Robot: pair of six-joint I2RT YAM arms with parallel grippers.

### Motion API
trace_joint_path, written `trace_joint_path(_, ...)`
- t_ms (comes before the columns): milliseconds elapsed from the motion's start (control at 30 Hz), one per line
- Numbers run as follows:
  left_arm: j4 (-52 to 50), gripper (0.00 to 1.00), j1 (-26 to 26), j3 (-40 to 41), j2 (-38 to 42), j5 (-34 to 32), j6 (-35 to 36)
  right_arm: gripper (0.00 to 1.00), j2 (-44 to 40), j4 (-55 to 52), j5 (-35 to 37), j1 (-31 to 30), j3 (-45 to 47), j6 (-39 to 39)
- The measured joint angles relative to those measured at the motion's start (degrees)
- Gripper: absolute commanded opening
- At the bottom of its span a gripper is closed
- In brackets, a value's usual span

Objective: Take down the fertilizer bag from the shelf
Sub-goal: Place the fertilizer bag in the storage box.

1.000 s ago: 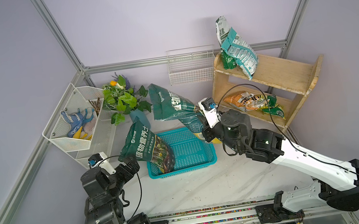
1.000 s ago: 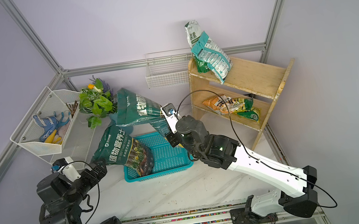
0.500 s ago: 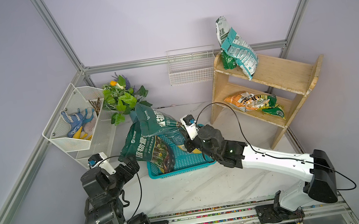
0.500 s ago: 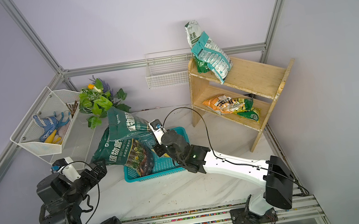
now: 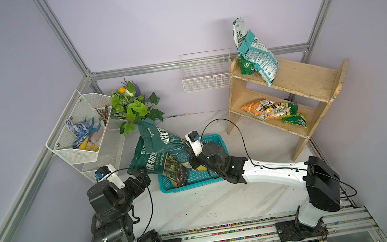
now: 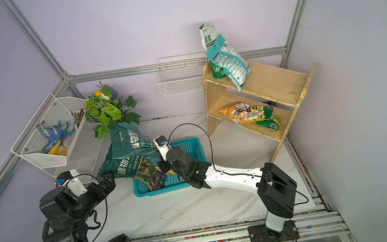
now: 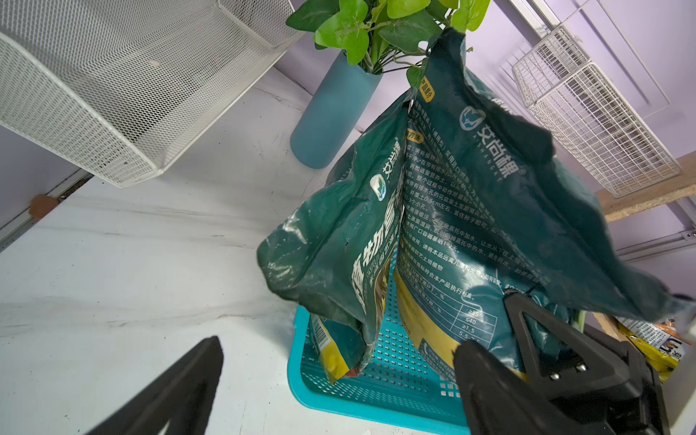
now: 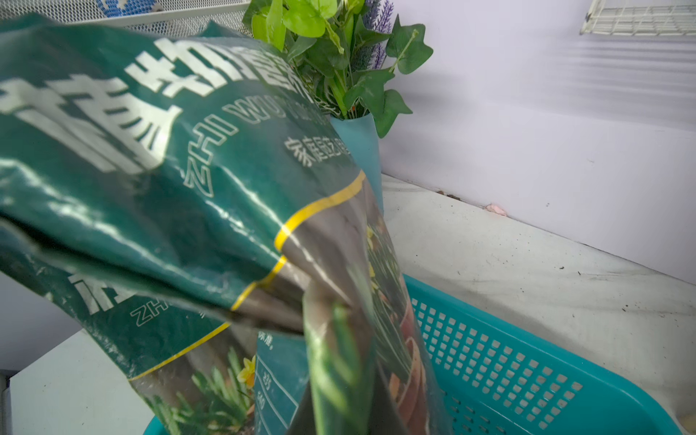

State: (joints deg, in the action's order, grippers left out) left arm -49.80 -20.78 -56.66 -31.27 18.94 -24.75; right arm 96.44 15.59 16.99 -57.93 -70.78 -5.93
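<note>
**Right gripper** (image 5: 192, 162): its fingers are clamped on the lower part of the dark green fertilizer bag (image 5: 162, 141). The bag slants up and away from the fingers, with its lower end in the teal basket (image 5: 191, 185) beneath them. The bag is off the wooden shelf (image 5: 309, 77), which stands well apart from the fingers.

**Second green bag** (image 5: 158, 169): it leans in the basket, touching the held bag.

**Left gripper** (image 7: 339, 395): its fingers (image 7: 188, 384) are spread wide and hold nothing. The second green bag and the basket's rim lie just beyond the fingertips.

**Shelf contents:** a teal-and-white bag (image 5: 258, 58) is on the upper tier and an orange bag (image 5: 262, 109) on the lower.
</note>
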Motion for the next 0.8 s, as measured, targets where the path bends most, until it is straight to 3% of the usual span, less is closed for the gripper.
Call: trace_joint_path(800, 0.0, 1.0, 0.0, 0.0, 0.0, 0.0, 0.0, 0.0, 13.4, 33.8, 6.4, 0.0, 11.8, 5.0)
